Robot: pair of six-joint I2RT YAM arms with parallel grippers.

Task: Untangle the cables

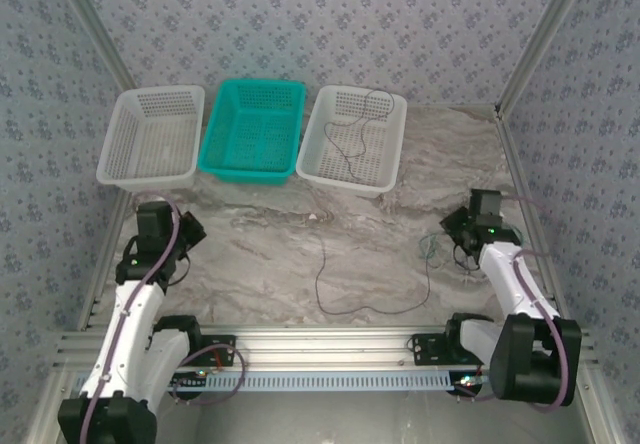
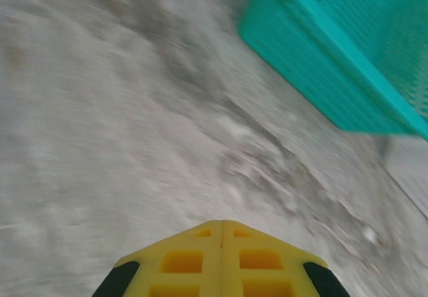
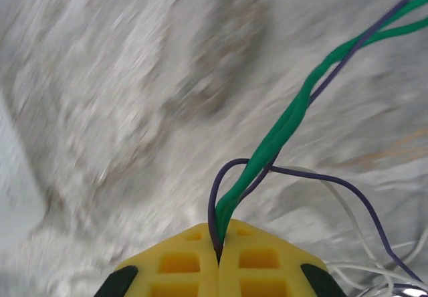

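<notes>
The left arm (image 1: 125,329) and right arm (image 1: 512,276) are built alike: long white rounded links are joined by bulky black joint housings. A black base (image 1: 190,336) is fitted at the foot of each. A thin purple-grey cable (image 1: 176,234) is run along each arm, standing off from the links in loose loops. A small green light (image 1: 492,231) is seen near each wrist. The fingers (image 2: 180,263) are moulded in bright yellow, with square recesses set in two rows across their faces. Black patches (image 2: 117,280) are seen at their outer lower corners.
</notes>
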